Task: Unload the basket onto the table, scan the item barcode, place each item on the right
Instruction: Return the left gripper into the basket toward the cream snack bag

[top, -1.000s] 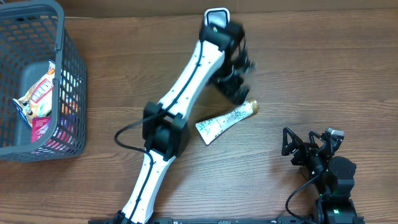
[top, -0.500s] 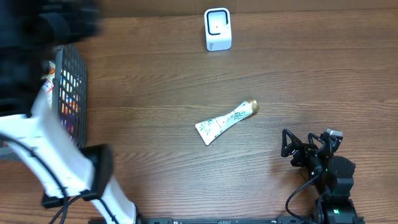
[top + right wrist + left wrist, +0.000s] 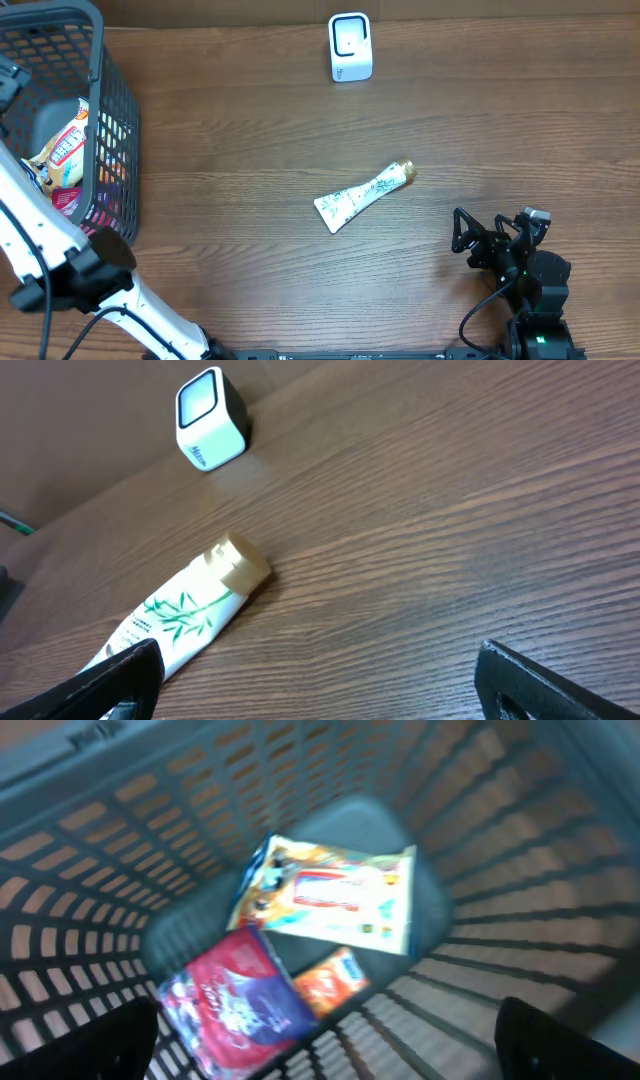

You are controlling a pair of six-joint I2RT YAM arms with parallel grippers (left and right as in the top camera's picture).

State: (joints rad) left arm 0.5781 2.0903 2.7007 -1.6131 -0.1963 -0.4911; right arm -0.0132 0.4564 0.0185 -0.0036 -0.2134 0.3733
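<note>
Black, our right gripper (image 3: 468,235) rests near the front edge of the wooden table (image 3: 540,120), jaws spread wide on nothing. Just beyond it the white tube (image 3: 363,196) lies flat, cap pointing away to the right. Further off on the left, our left gripper (image 3: 330,1045) hangs wide open over the grey basket (image 3: 118,120), above snack packets (image 3: 335,900). At the far edge we see the white scanner (image 3: 350,47) standing.
</note>
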